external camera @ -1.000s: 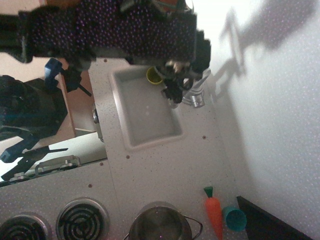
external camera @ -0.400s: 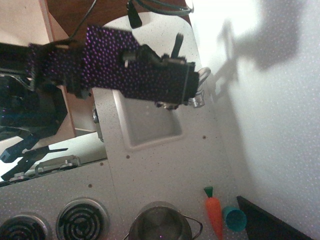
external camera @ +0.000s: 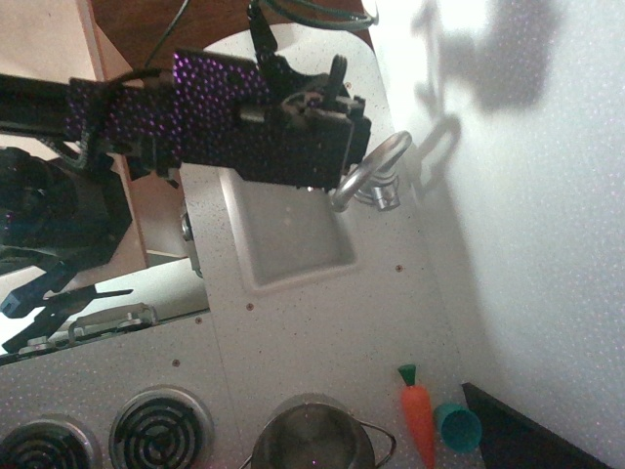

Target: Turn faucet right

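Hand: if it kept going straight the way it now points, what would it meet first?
Probably the faucet: the hand's end faces the arched spout, which shows just beyond it over the sink. Its fingers are hidden and depth is unclear, so it may already touch.

Shiny silver metal faucet (external camera: 369,171) with an arched gooseneck spout, standing at the sink's edge nearest the white wall. Spout curving from near the wall, up by the arm's dark body, down toward the basin. Spout tip resting over the basin's wall-side edge, roughly midway along the sink's length. Round chrome base just beside the spout's lower end, on the speckled rim between basin and wall. Bright highlights along the curved tube; a soft looped shadow of the spout cast on the wall just behind. Upper part of the arch in plain view beside the arm's dark body.
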